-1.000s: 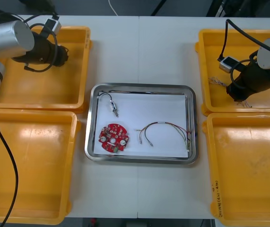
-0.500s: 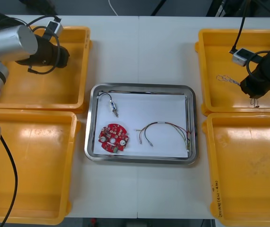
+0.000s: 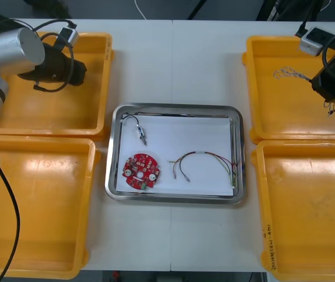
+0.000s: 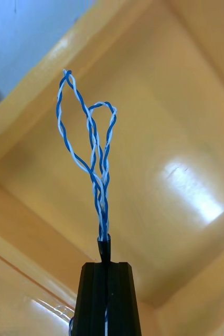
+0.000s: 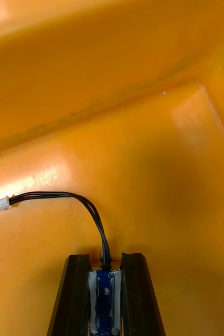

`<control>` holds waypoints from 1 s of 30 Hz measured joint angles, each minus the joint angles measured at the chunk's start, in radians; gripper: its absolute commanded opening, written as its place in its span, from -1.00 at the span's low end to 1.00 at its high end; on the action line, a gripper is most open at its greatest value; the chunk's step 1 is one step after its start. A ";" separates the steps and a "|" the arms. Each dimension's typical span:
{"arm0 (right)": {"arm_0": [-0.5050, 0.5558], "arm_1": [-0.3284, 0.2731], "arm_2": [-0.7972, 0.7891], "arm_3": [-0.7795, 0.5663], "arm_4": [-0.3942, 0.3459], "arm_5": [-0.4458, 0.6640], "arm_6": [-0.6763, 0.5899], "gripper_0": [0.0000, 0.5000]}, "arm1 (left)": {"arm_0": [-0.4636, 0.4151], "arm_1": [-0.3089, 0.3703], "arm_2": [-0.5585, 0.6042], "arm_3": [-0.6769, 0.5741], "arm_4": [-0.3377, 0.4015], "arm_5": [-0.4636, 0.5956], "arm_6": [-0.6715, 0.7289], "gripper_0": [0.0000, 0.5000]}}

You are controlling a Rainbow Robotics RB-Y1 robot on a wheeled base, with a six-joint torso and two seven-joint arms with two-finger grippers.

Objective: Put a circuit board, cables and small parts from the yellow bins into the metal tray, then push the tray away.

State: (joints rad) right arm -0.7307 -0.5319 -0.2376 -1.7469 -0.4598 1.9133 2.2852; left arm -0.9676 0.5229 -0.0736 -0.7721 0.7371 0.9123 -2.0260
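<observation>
Within the last second the right gripper [image 3: 331, 89] has been raised and drawn away from the tray [image 3: 115, 147]. It is now held to the right of the tray and farther back, over the far right bin [image 3: 255, 88]. Its fingers are pressed together on the twisted cable [image 4: 93, 157], which has been lifted off the bin floor, its loops standing out beyond the fingertips. The pick is therefore judged as done, and the carrying to the tray remains.

The left gripper [image 5: 105, 299] has hardly been moved. It is held over the far bin left of the tray and is clamped on the blue piece [image 5: 105, 302] of the black cable [image 5: 64, 198].

In the tray a board [image 3: 140, 171], a metal part [image 3: 140, 134] and a red-yellow cable [image 3: 205, 160] are already laid. The bin wall beside the tray must be cleared, and the loose loops may be caught on it.
</observation>
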 measured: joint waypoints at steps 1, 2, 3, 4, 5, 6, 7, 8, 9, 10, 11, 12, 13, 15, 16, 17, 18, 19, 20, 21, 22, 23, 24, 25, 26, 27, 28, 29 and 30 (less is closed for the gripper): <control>0.000 -0.003 0.000 -0.022 -0.003 0.000 0.000 -1.00 | 0.000 0.003 0.000 -0.005 0.000 0.016 0.000 -1.00; 0.000 -0.007 0.000 -0.041 -0.008 0.001 0.000 -1.00 | 0.000 0.006 0.000 -0.011 0.000 0.030 0.000 -1.00; 0.000 -0.011 0.000 -0.061 -0.015 0.001 0.000 -1.00 | 0.000 0.009 0.000 -0.017 0.000 0.046 0.000 -1.00; 0.000 -0.017 0.000 -0.078 -0.025 0.001 0.000 -1.00 | 0.000 0.012 0.001 -0.024 0.000 0.060 0.000 -1.00; 0.000 -0.022 0.000 -0.089 -0.042 0.002 0.000 -1.00 | 0.000 0.014 0.001 -0.030 0.000 0.073 0.000 -1.00; 0.000 -0.028 0.000 -0.096 -0.062 0.002 0.000 -1.00 | 0.000 0.017 0.003 -0.037 0.000 0.085 0.000 -1.00; 0.000 -0.036 0.000 -0.101 -0.085 0.002 0.000 -1.00 | 0.000 0.020 0.005 -0.044 -0.001 0.097 0.000 -1.00; 0.000 -0.042 0.000 -0.101 -0.102 0.002 0.000 -1.00 | 0.000 0.022 0.008 -0.049 -0.002 0.107 0.000 -1.00; 0.000 -0.050 0.000 -0.101 -0.121 0.003 0.000 -1.00 | 0.000 0.024 0.013 -0.054 -0.004 0.118 0.000 -1.00; 0.000 -0.058 0.000 -0.101 -0.144 0.003 0.000 -1.00 | 0.000 0.026 0.019 -0.061 -0.007 0.132 0.000 -1.00; 0.000 -0.066 0.000 -0.102 -0.167 0.003 0.000 -1.00 | 0.000 0.027 0.025 -0.068 -0.012 0.145 0.000 -1.00; 0.000 -0.074 0.000 -0.103 -0.191 0.003 0.000 -1.00 | 0.000 0.028 0.033 -0.076 -0.018 0.159 0.000 -1.00; 0.002 -0.081 0.000 -0.107 -0.214 0.003 0.000 -1.00 | 0.000 0.029 0.039 -0.087 -0.028 0.175 0.000 -1.00; 0.007 -0.094 0.000 -0.125 -0.249 0.003 0.000 -1.00 | 0.000 0.031 0.051 -0.106 -0.046 0.200 0.000 -1.00; 0.011 -0.100 0.000 -0.141 -0.271 0.003 0.000 -1.00 | 0.000 0.032 0.058 -0.116 -0.054 0.215 0.000 -1.00; 0.015 -0.105 0.000 -0.157 -0.288 0.003 0.000 -1.00 | 0.000 0.033 0.063 -0.122 -0.058 0.225 0.000 -1.00; 0.020 -0.111 0.001 -0.175 -0.307 0.003 0.000 -1.00 | 0.000 0.034 0.068 -0.130 -0.062 0.237 0.000 -1.00; 0.025 -0.117 0.003 -0.194 -0.326 0.003 0.000 -1.00 | 0.000 0.034 0.072 -0.137 -0.065 0.248 0.000 -1.00; 0.030 -0.125 0.007 -0.216 -0.347 0.003 0.000 -1.00 | 0.000 0.035 0.076 -0.146 -0.070 0.260 0.000 -1.00; 0.035 -0.132 0.013 -0.238 -0.365 0.003 0.000 -1.00 | 0.001 0.035 0.079 -0.157 -0.075 0.271 0.000 -1.00; 0.038 -0.140 0.021 -0.260 -0.381 0.003 0.000 -1.00 | 0.002 0.035 0.083 -0.172 -0.083 0.284 0.000 -1.00; 0.040 -0.147 0.033 -0.279 -0.399 0.003 0.000 -1.00 | 0.005 0.035 0.087 -0.193 -0.096 0.304 0.000 -1.00; 0.040 -0.154 0.045 -0.294 -0.414 0.003 -0.001 -1.00 | 0.008 0.036 0.090 -0.213 -0.107 0.320 0.000 -1.00; 0.040 -0.159 0.058 -0.307 -0.429 0.003 -0.001 -1.00 | 0.012 0.036 0.094 -0.236 -0.121 0.339 0.000 -1.00; 0.040 -0.163 0.072 -0.320 -0.441 0.003 -0.003 -1.00 | 0.016 0.036 0.098 -0.259 -0.135 0.364 0.000 -1.00; 0.040 -0.165 0.085 -0.331 -0.449 0.003 -0.006 -1.00 | 0.019 0.036 0.102 -0.279 -0.146 0.384 0.000 -1.00; 0.040 -0.167 0.099 -0.345 -0.454 0.003 -0.010 -1.00 | 0.023 0.036 0.106 -0.304 -0.156 0.406 0.000 -1.00; 0.040 -0.168 0.114 -0.357 -0.456 0.003 -0.015 -1.00 | 0.027 0.036 0.108 -0.324 -0.163 0.421 0.000 -1.00; 0.040 -0.168 0.128 -0.371 -0.459 0.003 -0.019 -1.00 | 0.033 0.036 0.112 -0.345 -0.167 0.433 0.000 -1.00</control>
State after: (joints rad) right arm -0.6904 -0.6996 -0.1094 -2.1180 -0.9193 1.9167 2.2659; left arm -0.9350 0.5590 0.0382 -1.1169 0.5702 1.3458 -2.0259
